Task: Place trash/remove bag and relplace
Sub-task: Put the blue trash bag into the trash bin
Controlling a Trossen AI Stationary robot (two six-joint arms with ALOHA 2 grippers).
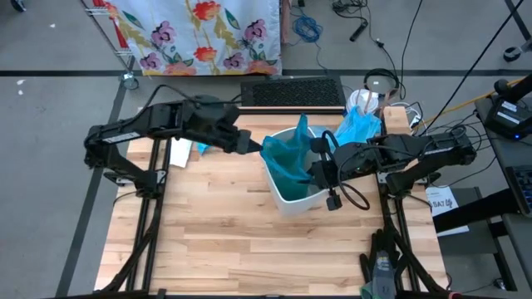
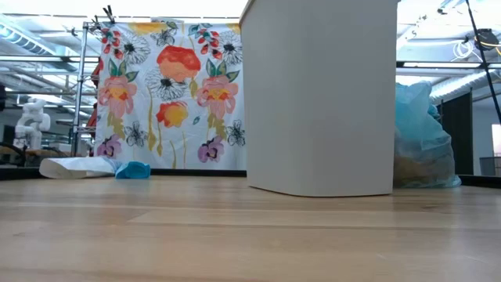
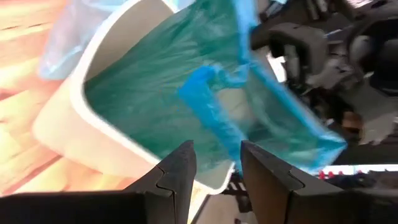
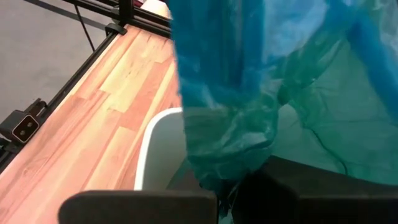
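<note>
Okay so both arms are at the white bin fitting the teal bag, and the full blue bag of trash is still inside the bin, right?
Not quite. The full blue bag sits on the table behind the white bin, not inside it, as the high view shows. Both arms are at the bin with the teal bag.

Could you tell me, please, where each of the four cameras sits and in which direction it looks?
High view: above the table, looking down at a slant; both arms, white bin, teal bag.
Low view: at table-top height, looking level across; the bin, a filled blue bag, no arm.
Left wrist view: on the left arm, facing the bin's mouth; left gripper, jaws apart.
Right wrist view: on the right arm, over the bin rim; right gripper shut on the teal bag.
Shared: both wrist views show the teal bag in the bin.
</note>
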